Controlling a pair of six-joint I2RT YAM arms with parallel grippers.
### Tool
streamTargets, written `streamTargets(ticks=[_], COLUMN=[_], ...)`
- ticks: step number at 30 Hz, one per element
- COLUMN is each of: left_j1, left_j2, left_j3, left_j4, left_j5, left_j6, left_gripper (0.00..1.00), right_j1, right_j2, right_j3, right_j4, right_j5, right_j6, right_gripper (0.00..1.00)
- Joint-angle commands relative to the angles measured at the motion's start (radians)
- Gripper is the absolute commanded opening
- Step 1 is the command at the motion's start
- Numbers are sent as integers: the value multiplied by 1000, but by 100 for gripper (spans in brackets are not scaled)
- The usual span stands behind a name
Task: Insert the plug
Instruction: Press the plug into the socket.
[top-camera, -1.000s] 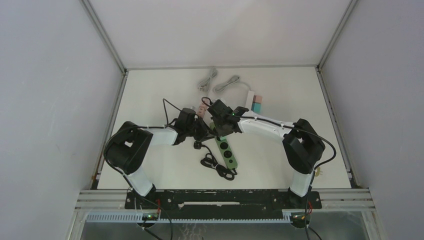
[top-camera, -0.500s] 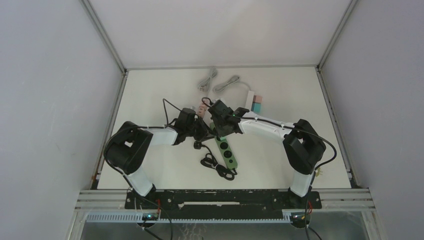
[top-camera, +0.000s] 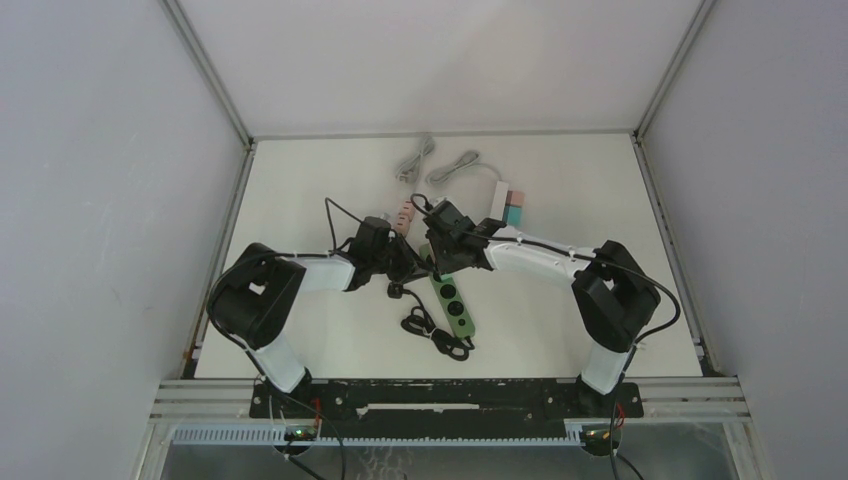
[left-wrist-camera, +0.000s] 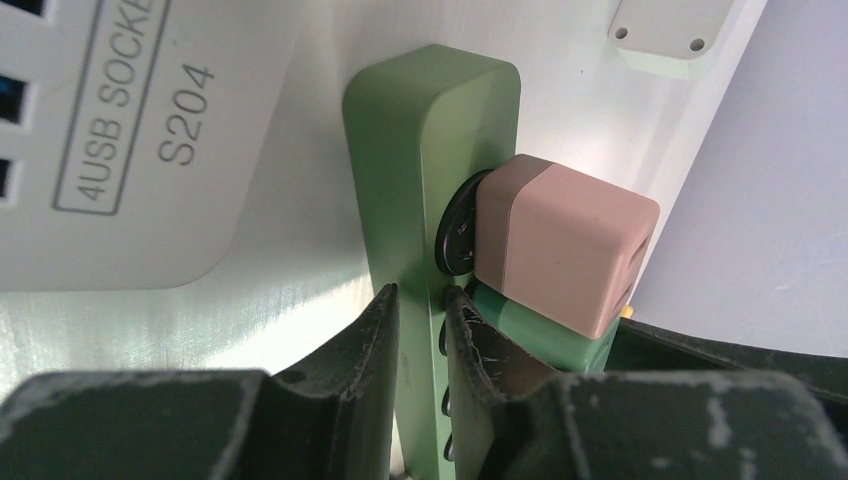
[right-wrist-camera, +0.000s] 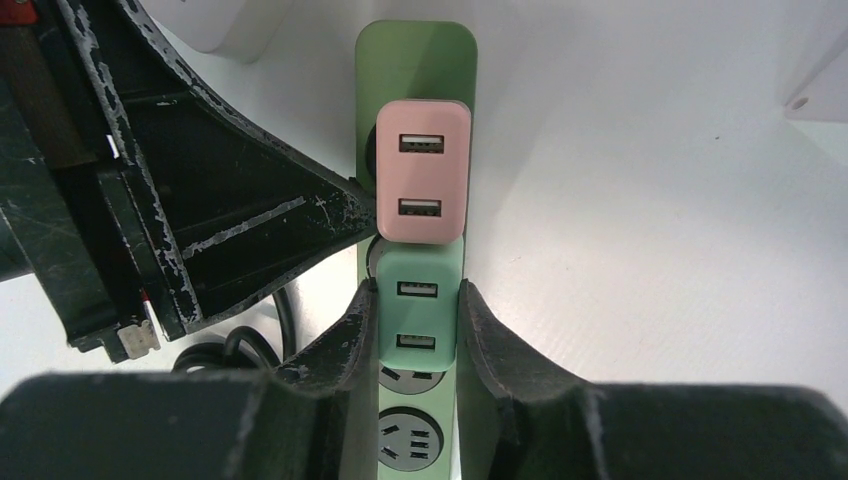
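A green power strip (top-camera: 456, 302) lies mid-table. A pink plug (right-wrist-camera: 422, 170) sits in its end socket. Directly beside it is the green plug (right-wrist-camera: 418, 310), a two-port USB block over the neighbouring socket, with my right gripper (right-wrist-camera: 418, 300) shut on its sides. How deep it sits I cannot tell. My left gripper (left-wrist-camera: 420, 300) is shut on the strip's side wall (left-wrist-camera: 430, 130), just below the pink plug (left-wrist-camera: 560, 250) and green plug (left-wrist-camera: 530, 335). In the top view both grippers meet at the strip's far end, hiding the plugs.
Two empty sockets (right-wrist-camera: 410, 435) follow on the strip. Its black cable (top-camera: 435, 335) coils near the left of it. A white USB socket block (left-wrist-camera: 150, 150) lies close by. Grey cables (top-camera: 430, 160) and a white strip with coloured blocks (top-camera: 510, 205) lie at the back.
The right arm has shifted slightly, its elbow moving right and its wrist a little to the right. The left arm and the strip have stayed put.
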Motion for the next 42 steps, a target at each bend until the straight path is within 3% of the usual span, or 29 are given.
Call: streamTargets(ticks=[1, 11, 21, 27, 29, 35, 42], left_j1=[-6, -6, -6, -6, -6, -6, -7], left_j2=[-24, -46, -153, -250, -290, -415, -615], left_j3=[-27, -27, -31, -39, -42, -45, -37], left_j4=[-21, -24, -85, -154, -184, -279, -437], left_j5=[-6, -8, -52, -96, -122, -199, -324], left_j6=[4, -1, 33, 62, 78, 127, 226], left_gripper=[28, 28, 33, 38, 41, 51, 66], right_j1=[11, 35, 39, 39, 40, 43, 43], right_j2=[179, 209, 98, 44, 15, -114, -243], right_j3=[-151, -151, -87, 11, 40, 60, 50], right_j4=[-77, -88, -91, -125, -121, -73, -132], right_j5=[-68, -48, -20, 22, 27, 25, 87], right_j6=[19, 19, 29, 46, 56, 78, 84], right_gripper=[0, 0, 2, 46, 55, 71, 81])
